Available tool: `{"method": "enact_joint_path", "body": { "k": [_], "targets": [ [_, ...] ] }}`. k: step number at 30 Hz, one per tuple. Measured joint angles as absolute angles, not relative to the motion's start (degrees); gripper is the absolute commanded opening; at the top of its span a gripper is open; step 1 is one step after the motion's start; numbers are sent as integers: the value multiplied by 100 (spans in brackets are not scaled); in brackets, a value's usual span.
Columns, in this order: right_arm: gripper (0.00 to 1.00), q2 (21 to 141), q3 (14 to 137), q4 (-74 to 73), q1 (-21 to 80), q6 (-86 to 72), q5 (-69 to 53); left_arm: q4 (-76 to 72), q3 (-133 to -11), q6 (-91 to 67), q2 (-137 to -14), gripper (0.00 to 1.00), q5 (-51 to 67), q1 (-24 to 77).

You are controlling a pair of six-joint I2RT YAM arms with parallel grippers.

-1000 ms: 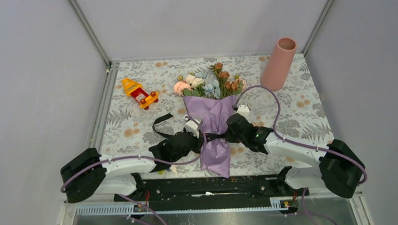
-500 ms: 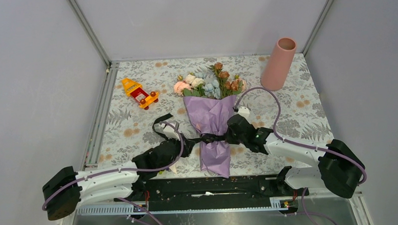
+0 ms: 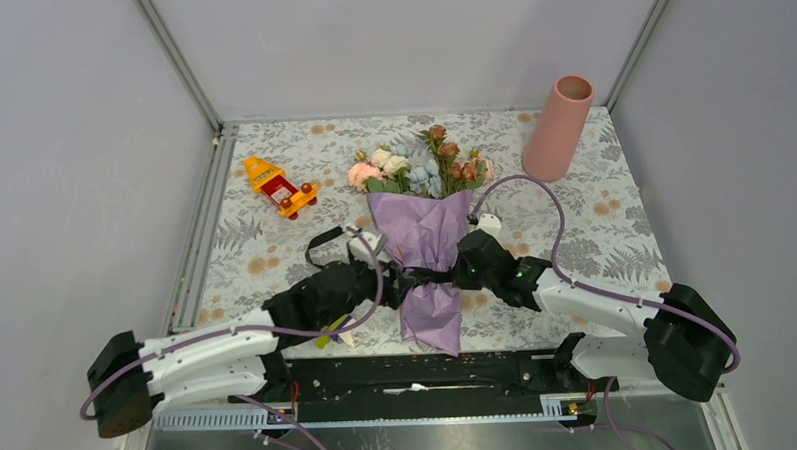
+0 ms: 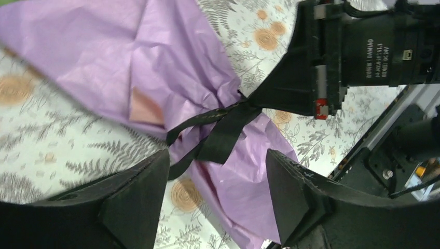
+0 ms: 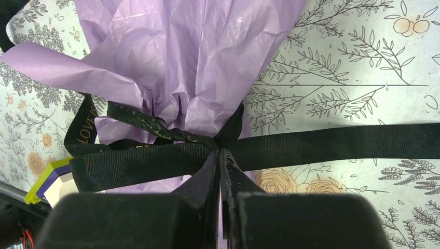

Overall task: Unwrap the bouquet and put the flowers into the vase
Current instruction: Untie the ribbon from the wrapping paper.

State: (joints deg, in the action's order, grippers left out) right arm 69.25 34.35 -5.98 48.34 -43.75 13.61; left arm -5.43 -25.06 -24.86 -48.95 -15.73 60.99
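Holding my left end effector [image 4: 217, 155] spread beside the bouquet [image 3: 425, 234] mid-frame, I am seemingly pinching its black ribbon [image 5: 337, 142] with the right end effector [image 5: 219, 153].

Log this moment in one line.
left gripper: open at black ribbon | right gripper: shut on black ribbon | bouquet: wrapped, lying flat | vase: upright, flowerless

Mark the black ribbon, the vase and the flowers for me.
black ribbon [image 5: 140, 163], right wrist view, flat band left of the knot
vase [image 3: 559, 129], top external view, middle of its side wall
flowers [image 3: 423, 169], top external view, pale blue bloom mid-cluster
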Motion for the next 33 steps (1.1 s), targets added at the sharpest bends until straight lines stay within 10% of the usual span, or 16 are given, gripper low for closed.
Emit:
{"method": "enact_joint_path", "body": {
  "k": [12, 20, 25, 33],
  "targets": [
    [0, 6890, 3435, -598, 4831, -4346, 1249, -738, -3603, -854, -7236, 83, -897, 6099],
    [0, 6884, 3435, -598, 4831, -4333, 1249, -792, -3826, -493, -7693, 44, -919, 6101],
    [0, 6884, 3433, -598, 4831, -4327, 1251, -899, -3850, -392, -7815, 0, -926, 6099],
    [0, 6783, 3415, -836, 4803, -4379, 1463, -1190, -3548, -681, -7487, 0, -1472, 6101]
  ]
}}
